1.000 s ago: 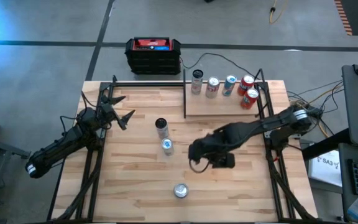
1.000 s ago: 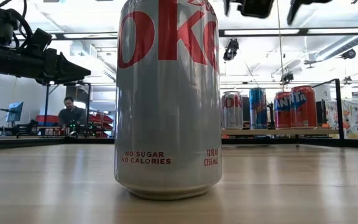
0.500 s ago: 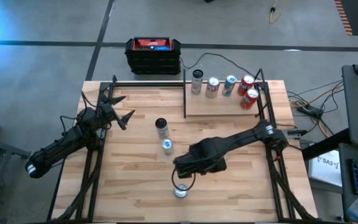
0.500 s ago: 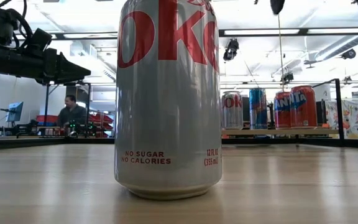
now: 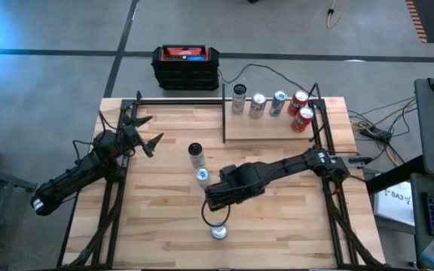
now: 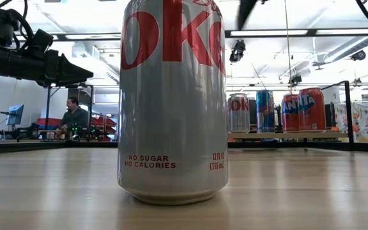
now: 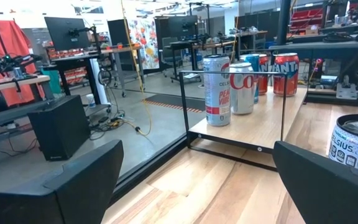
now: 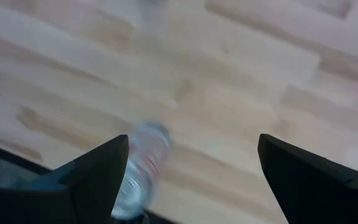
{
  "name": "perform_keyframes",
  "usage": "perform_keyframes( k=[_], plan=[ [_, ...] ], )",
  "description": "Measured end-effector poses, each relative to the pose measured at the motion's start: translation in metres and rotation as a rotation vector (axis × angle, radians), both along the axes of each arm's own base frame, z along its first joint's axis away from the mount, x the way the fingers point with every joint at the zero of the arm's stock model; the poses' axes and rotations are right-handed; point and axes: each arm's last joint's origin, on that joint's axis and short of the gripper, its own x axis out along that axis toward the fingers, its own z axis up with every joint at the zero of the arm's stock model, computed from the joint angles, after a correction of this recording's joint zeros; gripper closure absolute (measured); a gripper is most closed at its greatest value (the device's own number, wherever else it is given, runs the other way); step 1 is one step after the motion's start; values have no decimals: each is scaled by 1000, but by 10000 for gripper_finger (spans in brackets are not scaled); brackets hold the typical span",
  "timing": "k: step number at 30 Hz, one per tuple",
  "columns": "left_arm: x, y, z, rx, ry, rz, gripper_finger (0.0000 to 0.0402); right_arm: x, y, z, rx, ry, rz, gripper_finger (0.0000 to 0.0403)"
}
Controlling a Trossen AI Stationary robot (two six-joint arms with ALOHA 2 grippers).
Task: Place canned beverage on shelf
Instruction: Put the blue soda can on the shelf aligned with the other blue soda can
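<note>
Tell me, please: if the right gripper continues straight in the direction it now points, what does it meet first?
Most likely the silver Diet Coke can near the table's front edge. The right gripper hangs open just above and beside it, pointing downward. Depth is unclear, so it might pass beside the can and meet the tabletop.

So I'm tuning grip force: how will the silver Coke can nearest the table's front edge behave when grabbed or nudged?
The silver can stands upright and tall, so a high sideways nudge would probably tip it, and then it would roll. Its smooth metal wall looks slippery and probably dents easily. The right gripper hangs open above it.
</note>
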Motion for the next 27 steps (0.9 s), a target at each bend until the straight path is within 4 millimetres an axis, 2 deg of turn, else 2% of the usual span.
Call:
perform_keyframes(
  k=[11, 20, 27],
  plan=[
    [0, 0, 0, 1, -1, 0, 3, 24, -33, 2, -184, -179, -27, 60],
    [0, 0, 0, 1, -1, 0, 3, 52, -48, -22, -211, -226, 28, 60],
    [0, 0, 0, 0, -1, 0, 3, 68, -69, -43, -226, -205, 8, 60]
  ],
)
